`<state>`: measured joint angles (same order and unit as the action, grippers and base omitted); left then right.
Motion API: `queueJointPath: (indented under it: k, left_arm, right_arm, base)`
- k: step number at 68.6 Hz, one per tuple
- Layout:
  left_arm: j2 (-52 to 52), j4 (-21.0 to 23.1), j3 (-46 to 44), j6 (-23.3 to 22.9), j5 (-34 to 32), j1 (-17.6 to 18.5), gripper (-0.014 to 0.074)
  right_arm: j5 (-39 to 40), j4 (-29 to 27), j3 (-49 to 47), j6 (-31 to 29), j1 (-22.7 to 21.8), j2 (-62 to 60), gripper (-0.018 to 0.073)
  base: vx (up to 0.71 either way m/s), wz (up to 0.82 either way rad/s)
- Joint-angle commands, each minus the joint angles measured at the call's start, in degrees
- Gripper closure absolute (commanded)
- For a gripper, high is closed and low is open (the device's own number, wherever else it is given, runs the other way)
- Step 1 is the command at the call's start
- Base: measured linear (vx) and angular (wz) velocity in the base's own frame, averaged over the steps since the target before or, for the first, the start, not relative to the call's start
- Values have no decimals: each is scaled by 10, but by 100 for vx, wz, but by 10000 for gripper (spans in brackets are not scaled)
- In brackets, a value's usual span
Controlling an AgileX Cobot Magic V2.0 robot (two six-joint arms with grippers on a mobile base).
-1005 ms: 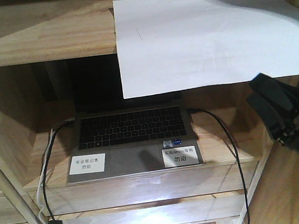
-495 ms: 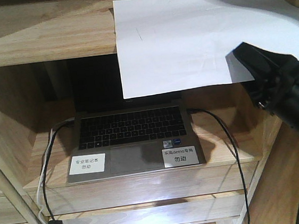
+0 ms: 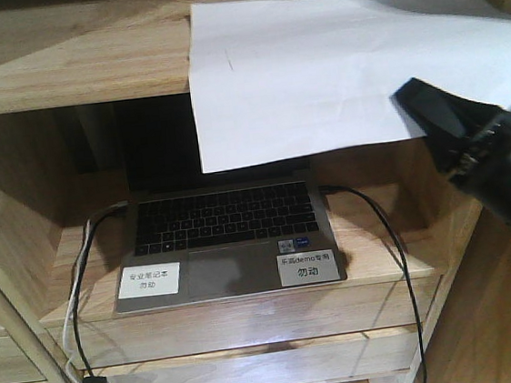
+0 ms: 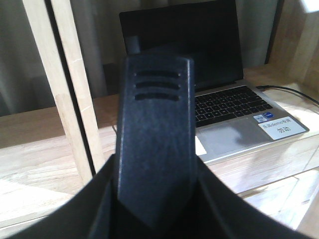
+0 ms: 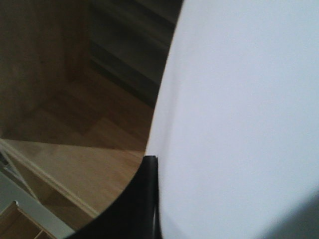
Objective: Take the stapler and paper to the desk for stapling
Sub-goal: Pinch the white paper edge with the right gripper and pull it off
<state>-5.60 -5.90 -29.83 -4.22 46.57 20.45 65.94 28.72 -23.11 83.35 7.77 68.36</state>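
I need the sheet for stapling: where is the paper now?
Front view: the paper lies on the upper shelf, right of centre, its front edge hanging over the open laptop, the right gripper at its lower right corner.

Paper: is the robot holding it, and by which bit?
It looks so: the right tool seems to pinch the paper at its lower right corner, where the sheet hangs down off the shelf.
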Motion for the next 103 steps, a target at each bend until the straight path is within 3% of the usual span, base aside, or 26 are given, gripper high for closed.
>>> queueJointPath:
  k: [1,36,50,78,103]
  left_arm:
    - [-7,-2,-16,-1,-67,2,603]
    - [-7,-2,-16,-1,-67,2,603]
    - [-7,-2,-16,-1,-67,2,603]
    - [-7,-2,-16,-1,-67,2,603]
    - [-7,-2,-16,-1,-67,2,603]
  right_arm:
    - [71,-16,10,-8,-2,-55,569]
    - [-41,-10,117,-7,-2,-307,567]
    - [-87,-7,152,24,-2,-376,566]
    - [-116,-65,216,24,-2,-407,566]
    - [-85,-63,216,24,-2,-407,566]
  base:
    - [0,0]
    - [0,0]
    - [0,0]
    - [0,0]
    - [0,0]
